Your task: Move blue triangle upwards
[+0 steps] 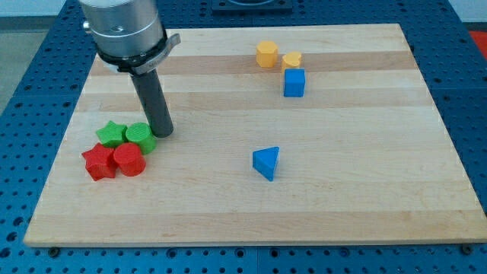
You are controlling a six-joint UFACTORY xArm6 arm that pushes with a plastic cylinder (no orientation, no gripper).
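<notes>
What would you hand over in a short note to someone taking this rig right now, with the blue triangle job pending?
My tip is down on the board at the view's left, right beside the green cylinder and far from the job's block.
The blue triangle sits alone near the board's middle, below the blue cube and the two yellow blocks.
Done: nothing visible; the triangle looks untouched.
Left: bring the tip round beneath the triangle, then push it toward the view's top, probably stopping short of the blue cube.
</notes>
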